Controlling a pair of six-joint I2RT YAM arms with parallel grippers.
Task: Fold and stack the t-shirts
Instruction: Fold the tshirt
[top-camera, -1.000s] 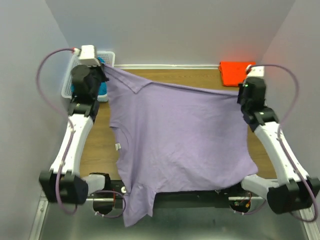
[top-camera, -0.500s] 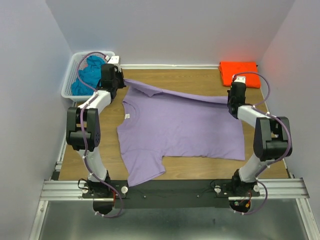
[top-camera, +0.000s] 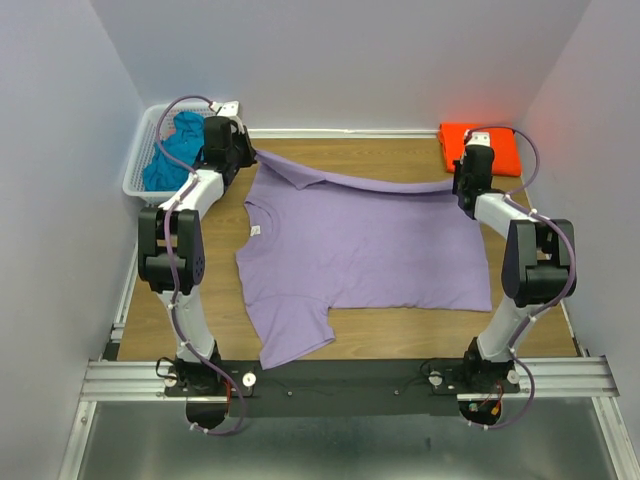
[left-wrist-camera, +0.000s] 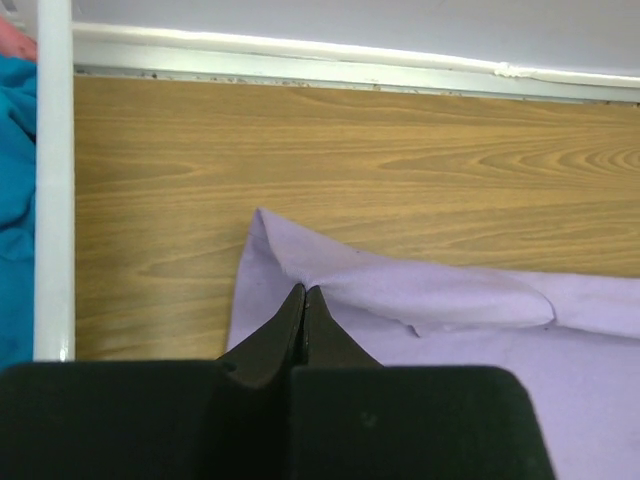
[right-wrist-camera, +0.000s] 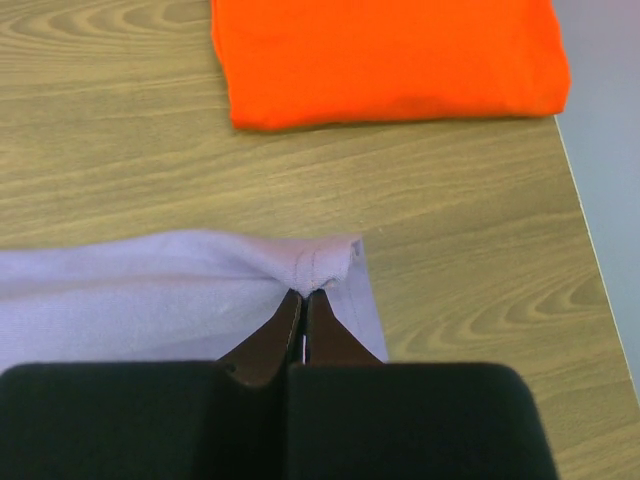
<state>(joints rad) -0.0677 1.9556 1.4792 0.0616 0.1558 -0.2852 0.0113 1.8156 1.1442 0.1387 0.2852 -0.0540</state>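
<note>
Lavender t-shirt lay spread on wooden table, far edge drawn taut between the arms. Left gripper was pinched tight on its far left corner; right gripper likewise on far right corner. Folded orange t-shirt sat at the table's far right corner; teal t-shirt lay in white basket.

Probably a robotics lab cell: plain grey walls enclose a wooden surface, with an aluminium rail along the near edge.

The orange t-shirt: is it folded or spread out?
Folded: the orange t-shirt lies as a compact rectangle with no sleeves showing.
</note>
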